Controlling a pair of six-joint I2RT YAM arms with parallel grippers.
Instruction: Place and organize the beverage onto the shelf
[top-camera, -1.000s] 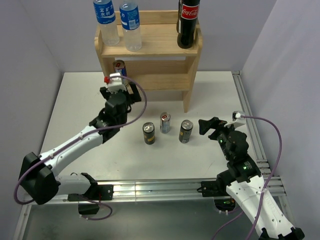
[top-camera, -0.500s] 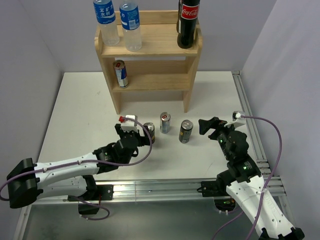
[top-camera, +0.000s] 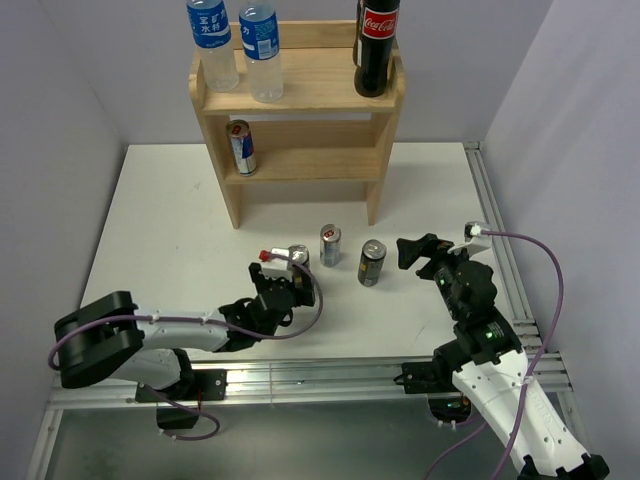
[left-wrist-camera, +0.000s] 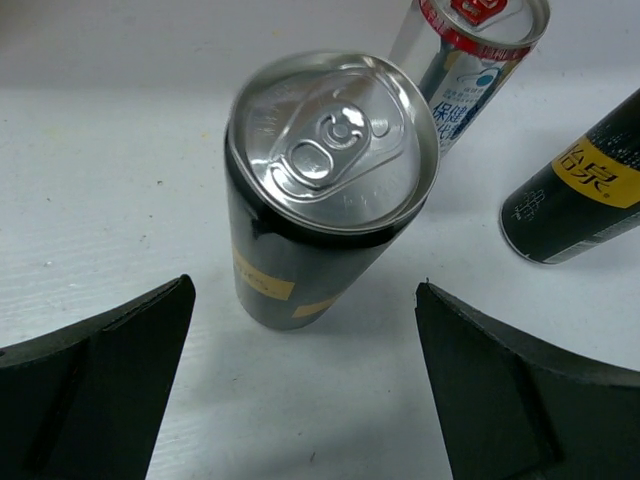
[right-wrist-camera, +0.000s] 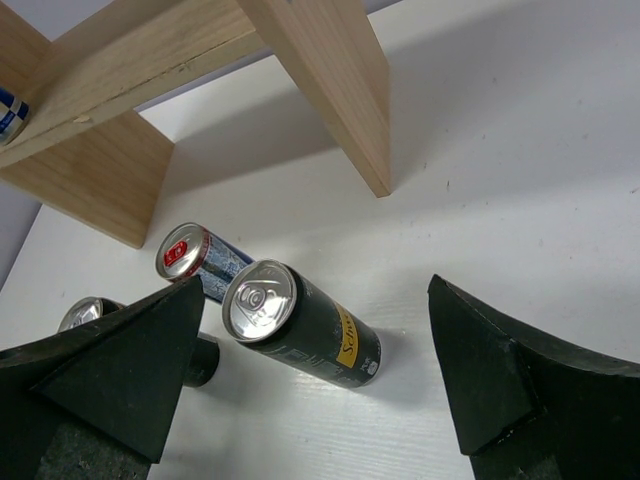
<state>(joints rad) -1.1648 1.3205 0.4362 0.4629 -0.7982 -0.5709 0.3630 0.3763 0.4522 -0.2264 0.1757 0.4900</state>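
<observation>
Can (left-wrist-camera: 330, 160) within left end effector (left-wrist-camera: 305, 290) (untouched).

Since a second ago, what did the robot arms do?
The left gripper left the blue-and-silver can on the lower tier of the shelf, swung back and down, and now straddles the black can, open. The right gripper, bottles and other cans stayed put.

Two-tier wooden shelf (top-camera: 320, 90), upright cans (top-camera: 330, 245) (three)

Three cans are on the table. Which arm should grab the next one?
Left. The left gripper is open and already straddles the leftmost black can. The right gripper is open too, but sits apart from every can.
</observation>
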